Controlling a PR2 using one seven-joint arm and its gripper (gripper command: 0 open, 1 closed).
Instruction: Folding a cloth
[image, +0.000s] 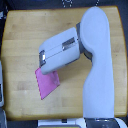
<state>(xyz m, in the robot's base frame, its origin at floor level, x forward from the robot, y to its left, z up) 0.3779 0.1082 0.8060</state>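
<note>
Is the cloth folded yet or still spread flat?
Cannot tell: the cloth lies flat on the table, but the arm hides its upper part.

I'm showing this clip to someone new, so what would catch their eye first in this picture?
The big white robot arm dominates, rising from the bottom edge at the exterior view's right and bending across the middle of the wooden table. Next comes the bright pink cloth, lying flat below the arm's end at center-left, its top edge tucked under the arm. The gripper itself is hidden from this angle.

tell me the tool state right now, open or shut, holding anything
Tool: cannot be told; its fingers are hidden by the white arm, just above the flat bright pink cloth on the wooden table.
</note>
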